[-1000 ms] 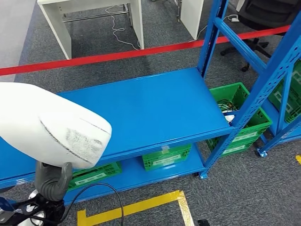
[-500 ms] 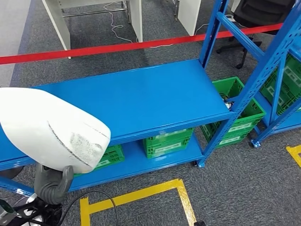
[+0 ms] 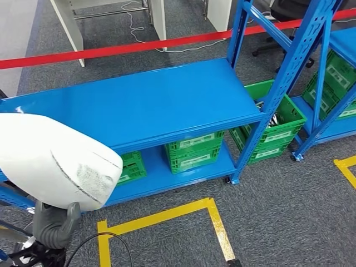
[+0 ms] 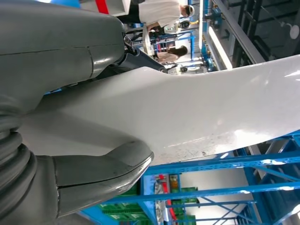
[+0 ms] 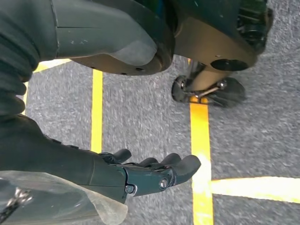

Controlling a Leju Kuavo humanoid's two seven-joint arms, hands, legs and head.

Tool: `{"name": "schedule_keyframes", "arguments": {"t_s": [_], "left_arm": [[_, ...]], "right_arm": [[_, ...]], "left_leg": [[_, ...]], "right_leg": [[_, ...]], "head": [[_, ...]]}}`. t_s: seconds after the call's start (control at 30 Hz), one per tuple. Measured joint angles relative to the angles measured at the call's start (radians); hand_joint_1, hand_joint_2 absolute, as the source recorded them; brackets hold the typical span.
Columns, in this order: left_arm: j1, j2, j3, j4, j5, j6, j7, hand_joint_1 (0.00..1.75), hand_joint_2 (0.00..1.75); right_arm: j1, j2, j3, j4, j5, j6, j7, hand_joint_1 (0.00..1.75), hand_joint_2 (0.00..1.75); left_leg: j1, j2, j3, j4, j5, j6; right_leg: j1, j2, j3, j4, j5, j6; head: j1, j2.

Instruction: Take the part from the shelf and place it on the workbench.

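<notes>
While the left hand [image 4: 71, 154] grips the white part [image 3: 54, 161], the right hand's fingers [image 5: 166, 171] hang spread, empty.

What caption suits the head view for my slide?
Left hand holds a large white curved panel before a blue metal shelf with green plastic crates.

Bright, even light; slight blur.

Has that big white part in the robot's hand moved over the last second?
Cannot tell: the white part keeps its place in the head view, while the blue shelf slides, so the camera moved.
</notes>
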Motion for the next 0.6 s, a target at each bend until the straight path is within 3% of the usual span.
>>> {"name": "schedule_keyframes", "arguments": {"t_s": [0.07,0.1,0.17,0.2,0.23,0.27,0.33,0.37,0.4,0.43,0.5,0.57,0.6], "left_arm": [[0.002,0.000,0.000,-0.004,0.000,0.003,0.000,1.75,1.75],[0.003,0.000,0.000,-0.005,0.000,0.004,0.000,1.75,1.75],[0.003,0.000,0.000,-0.006,0.000,0.005,-0.001,1.75,1.75],[0.003,0.001,0.000,-0.006,0.000,0.005,-0.001,1.75,1.75],[0.003,0.001,0.001,-0.006,0.000,0.005,-0.001,1.75,1.75],[0.003,0.001,0.001,-0.006,0.000,0.005,-0.001,1.75,1.75],[0.004,0.001,0.001,-0.007,0.000,0.004,-0.001,1.75,1.75],[0.005,0.001,0.002,-0.007,0.000,0.003,-0.001,1.75,1.75],[0.007,0.001,0.002,-0.007,0.000,0.002,-0.001,1.75,1.75],[0.008,0.001,0.002,-0.007,0.000,0.001,-0.001,1.75,1.75],[0.009,0.001,0.002,-0.007,0.000,-0.001,-0.001,1.75,1.75],[0.008,0.000,0.003,-0.007,0.000,-0.003,-0.001,1.75,1.75],[0.008,0.000,0.003,-0.007,-0.001,-0.004,-0.001,1.75,1.75]], "right_arm": [[-0.002,-0.001,-0.009,-0.001,-0.014,0.019,0.005,0.00,1.75],[-0.002,-0.002,-0.013,-0.001,-0.018,0.028,0.010,0.00,1.75],[-0.001,-0.002,-0.020,-0.001,-0.020,0.038,0.021,0.00,1.75],[-0.001,-0.002,-0.024,-0.001,-0.021,0.041,0.024,0.00,1.75],[-0.001,-0.002,-0.027,0.000,-0.022,0.046,0.024,0.00,1.75],[-0.001,-0.003,-0.030,0.000,-0.023,0.053,0.023,0.00,1.75],[-0.002,-0.004,-0.032,-0.001,-0.024,0.070,0.012,0.00,1.75],[-0.002,-0.005,-0.034,-0.001,-0.025,0.080,0.005,0.00,1.75],[-0.002,-0.006,-0.035,-0.001,-0.026,0.088,-0.002,0.00,1.75],[-0.001,-0.007,-0.036,-0.001,-0.026,0.095,-0.006,0.00,1.75],[-0.001,-0.009,-0.037,-0.001,-0.019,0.105,-0.006,0.00,1.75],[-0.003,-0.010,-0.036,-0.002,-0.007,0.113,-0.003,0.00,1.75],[-0.004,-0.011,-0.036,-0.002,-0.001,0.117,-0.001,0.00,1.75]], "left_leg": [[-0.001,-0.009,0.074,-0.122,-0.010,0.006],[-0.005,-0.013,0.086,-0.148,-0.021,0.013],[-0.009,-0.010,0.073,-0.153,-0.010,0.034],[-0.010,-0.007,0.063,-0.154,0.000,0.046],[-0.010,-0.004,0.050,-0.156,0.013,0.057],[-0.011,-0.001,0.036,-0.158,0.026,0.066],[-0.018,0.001,0.004,-0.156,0.051,0.076],[-0.022,0.001,-0.014,-0.155,0.064,0.078],[-0.027,0.002,-0.031,-0.154,0.078,0.080],[-0.031,0.002,-0.049,-0.152,0.091,0.081],[-0.038,0.002,-0.077,-0.149,0.114,0.080],[-0.044,0.003,-0.092,-0.145,0.135,0.076],[-0.044,0.004,-0.096,-0.143,0.146,0.073]], "right_leg": [[0.000,0.003,-0.017,0.008,0.015,0.014],[0.000,0.004,-0.020,0.007,0.024,0.021],[-0.003,0.005,-0.025,0.003,0.038,0.037],[-0.005,0.005,-0.030,0.008,0.026,0.042],[-0.006,0.005,-0.041,0.030,-0.007,0.044],[-0.006,0.006,-0.056,0.071,-0.057,0.044],[0.000,0.006,-0.084,0.193,-0.157,0.042],[0.002,0.006,-0.089,0.249,-0.176,0.040],[0.005,0.006,-0.081,0.283,-0.168,0.037],[0.009,0.006,-0.058,0.285,-0.140,0.031],[0.017,0.005,0.036,0.188,-0.087,0.015],[0.025,0.004,0.152,0.023,-0.099,0.003],[0.028,0.004,0.186,-0.034,-0.115,0.000]], "head": [[0.000,0.000],[0.000,0.000],[0.000,0.000],[0.000,0.000],[0.002,0.000],[0.004,0.000],[0.008,0.000],[0.009,0.000],[0.009,0.000],[0.009,0.000],[0.009,0.000],[0.009,0.000],[0.009,0.000]]}}
